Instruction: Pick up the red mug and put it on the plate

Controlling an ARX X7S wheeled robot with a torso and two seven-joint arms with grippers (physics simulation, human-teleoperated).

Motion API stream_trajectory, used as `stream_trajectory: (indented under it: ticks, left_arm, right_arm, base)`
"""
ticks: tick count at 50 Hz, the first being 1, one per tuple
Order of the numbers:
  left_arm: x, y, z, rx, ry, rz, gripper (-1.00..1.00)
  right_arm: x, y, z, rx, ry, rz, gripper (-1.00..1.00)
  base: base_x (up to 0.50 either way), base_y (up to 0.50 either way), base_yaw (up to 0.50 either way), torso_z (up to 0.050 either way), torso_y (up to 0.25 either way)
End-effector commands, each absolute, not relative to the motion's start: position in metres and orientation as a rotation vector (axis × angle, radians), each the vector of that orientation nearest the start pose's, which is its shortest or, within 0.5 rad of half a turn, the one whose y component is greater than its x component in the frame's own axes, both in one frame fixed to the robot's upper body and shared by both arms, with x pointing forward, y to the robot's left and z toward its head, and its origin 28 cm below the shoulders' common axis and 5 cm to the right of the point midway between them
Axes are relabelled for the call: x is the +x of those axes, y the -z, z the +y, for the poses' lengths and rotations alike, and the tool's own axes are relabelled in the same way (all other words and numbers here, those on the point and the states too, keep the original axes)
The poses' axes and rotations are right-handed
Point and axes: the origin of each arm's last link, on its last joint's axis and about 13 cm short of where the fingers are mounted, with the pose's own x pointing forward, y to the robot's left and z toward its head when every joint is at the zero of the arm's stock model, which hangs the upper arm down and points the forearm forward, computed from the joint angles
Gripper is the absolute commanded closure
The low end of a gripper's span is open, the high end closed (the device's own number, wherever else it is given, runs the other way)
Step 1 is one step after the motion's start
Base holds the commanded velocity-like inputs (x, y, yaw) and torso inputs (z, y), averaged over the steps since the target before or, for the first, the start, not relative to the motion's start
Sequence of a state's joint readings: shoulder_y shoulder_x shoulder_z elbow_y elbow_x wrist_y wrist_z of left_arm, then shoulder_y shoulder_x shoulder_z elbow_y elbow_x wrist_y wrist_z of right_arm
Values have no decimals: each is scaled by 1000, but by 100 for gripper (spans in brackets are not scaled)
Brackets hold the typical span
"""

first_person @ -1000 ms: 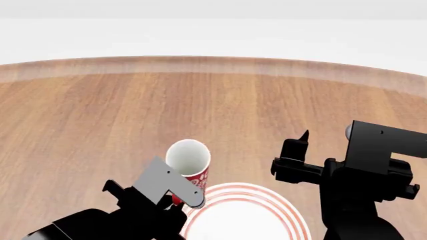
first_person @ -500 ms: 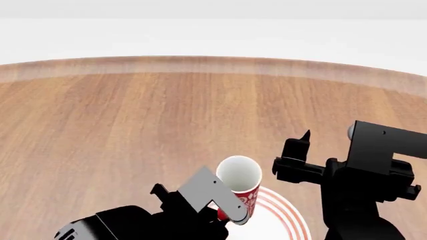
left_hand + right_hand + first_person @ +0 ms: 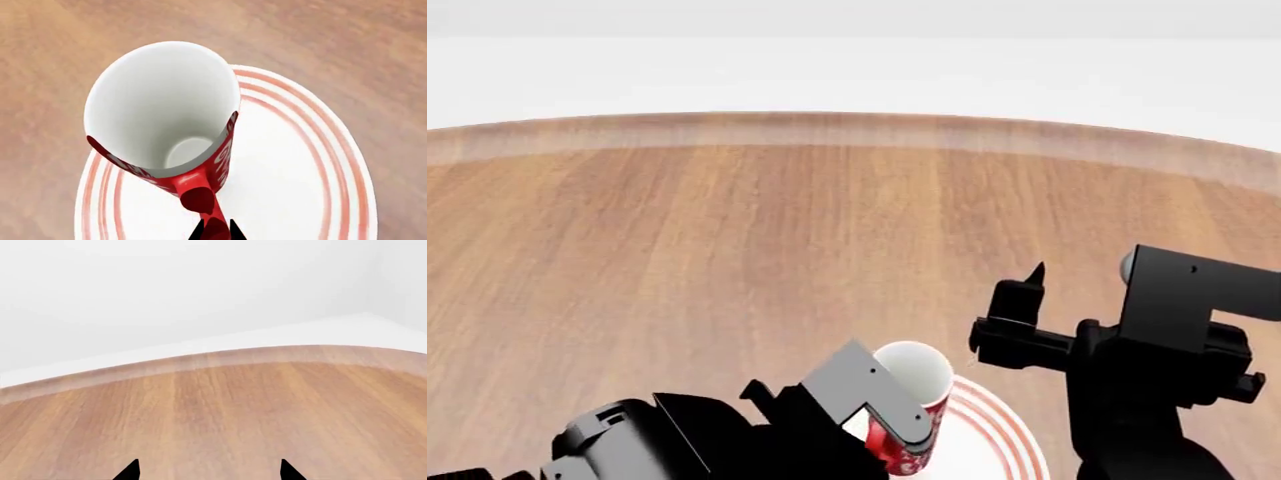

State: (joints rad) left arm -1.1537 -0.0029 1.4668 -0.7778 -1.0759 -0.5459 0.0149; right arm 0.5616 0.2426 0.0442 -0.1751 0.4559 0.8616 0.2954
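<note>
The red mug (image 3: 167, 110) has a white swirl pattern, a white inside and a red handle. My left gripper (image 3: 216, 231) is shut on the handle and holds the mug upright over the plate (image 3: 293, 175), a round white plate with red rings. In the head view the mug (image 3: 914, 400) sits over the plate's (image 3: 994, 430) left part, with my left gripper (image 3: 874, 440) beside it. I cannot tell whether the mug touches the plate. My right gripper (image 3: 208, 471) is open and empty, pointing across the bare table; in the head view it (image 3: 1021, 300) is right of the mug.
The round wooden table (image 3: 761, 220) stretches away to its far curved edge (image 3: 827, 125), with a pale floor beyond. My right arm (image 3: 1161, 360) stands close to the plate's right side.
My left gripper has carried the mug to the right and lower, from beside the plate's left rim to over the plate. My right arm has not moved.
</note>
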Motion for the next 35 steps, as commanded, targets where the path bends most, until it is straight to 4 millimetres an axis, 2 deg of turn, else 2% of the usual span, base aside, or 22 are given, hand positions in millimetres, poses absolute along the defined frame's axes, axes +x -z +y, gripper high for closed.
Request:
stream_trajectory:
  ticks: [1,35]
  left_arm:
    - [349,-89,103,418,722,696,100]
    - [345,-80,110,376,756,813,100]
  right_arm:
    - [298,-148,-142,129,141,141,-100]
    - [299,-142,-140,128,134,150,-100]
  base:
    - [0,0,0,0,0]
    - [0,0,0,0,0]
